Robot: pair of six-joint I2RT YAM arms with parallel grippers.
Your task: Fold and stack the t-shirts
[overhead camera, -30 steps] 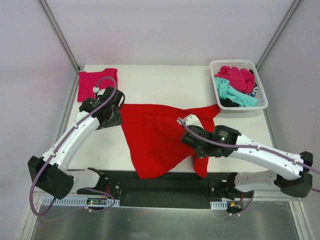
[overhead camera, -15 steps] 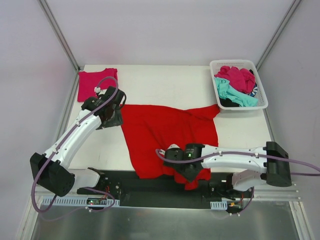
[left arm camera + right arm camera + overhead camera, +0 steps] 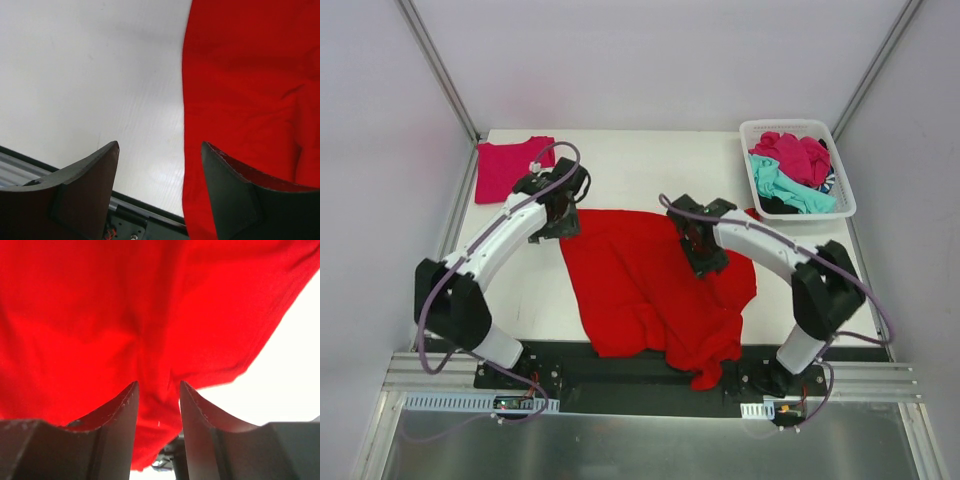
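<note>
While spread flat over mid-table, fills the centre of the top view as one red shirt (image 3: 630,270): smooth on the left half, rumpled toward lower right, with a bunched end hanging past the near edge of the table (image 3: 650,170) at bottom centre. Is not held by the right gripper (image 3: 705,252), which is above it. Seen from the right wrist, jaws stand apart and empty above a fold of the red shirt (image 3: 100,315), creases running into the narrow gap at the right gripper (image 3: 158,385), white table at the right of the frame.

At the shirt's upper left corner, left gripper (image 3: 563,218). Seen from the left wrist, jaws stand wide apart and hold nothing; left gripper (image 3: 160,147) sits over bare table (image 3: 90,75), its right-hand finger over the red shirt (image 3: 250,90) edge.

Further out, upper left: folded pink shirt (image 3: 510,170), flat on the table, apart from the red one. Upper right: basket (image 3: 786,123) holding a magenta shirt (image 3: 795,155), a teal shirt (image 3: 790,190) and a scrap of dark cloth (image 3: 778,206), all heaped loosely.
</note>
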